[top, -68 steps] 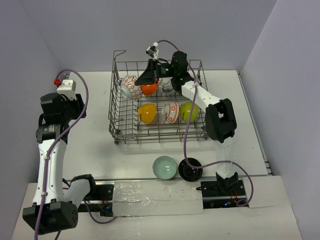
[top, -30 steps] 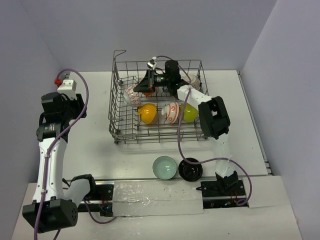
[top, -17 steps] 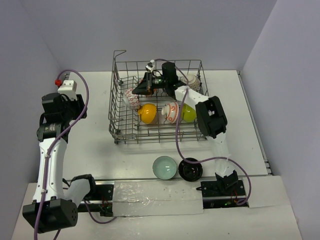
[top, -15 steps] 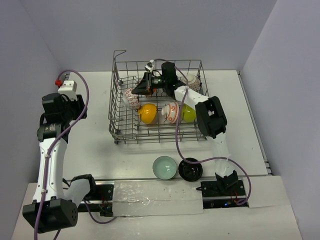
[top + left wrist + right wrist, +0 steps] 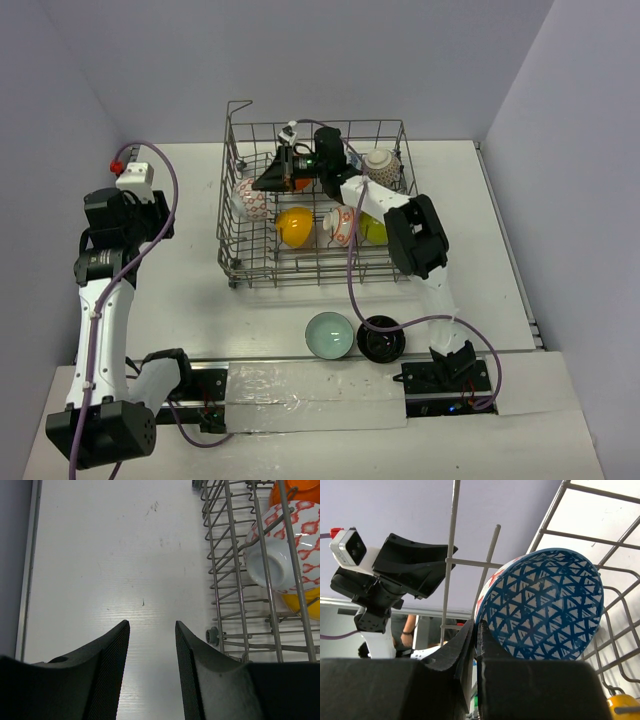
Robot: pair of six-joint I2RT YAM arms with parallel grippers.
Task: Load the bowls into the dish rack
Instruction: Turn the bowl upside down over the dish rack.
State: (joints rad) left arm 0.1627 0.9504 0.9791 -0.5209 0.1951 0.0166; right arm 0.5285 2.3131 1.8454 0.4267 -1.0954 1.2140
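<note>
One blue-patterned bowl, rim pinched in right jaws, inside dish rack

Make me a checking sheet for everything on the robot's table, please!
Surface: white table, with a few faint scuffs.
Job's things: the dish rack holds the orange bowl, yellow bowl, lime bowl, white-patterned bowl, left red-and-white bowl and middle red-and-white bowl. The teal bowl and black bowl sit side by side on the table.
Clutter: nothing seen.
Hands: the right hand is shut on the rim of the blue-patterned bowl, inside the rack. The left hand is open and empty, over the table beside the rack.
Cables: the right purple cable crosses the rack's front. The left purple cable loops beside its arm.
Surroundings: plain pale walls.
</note>
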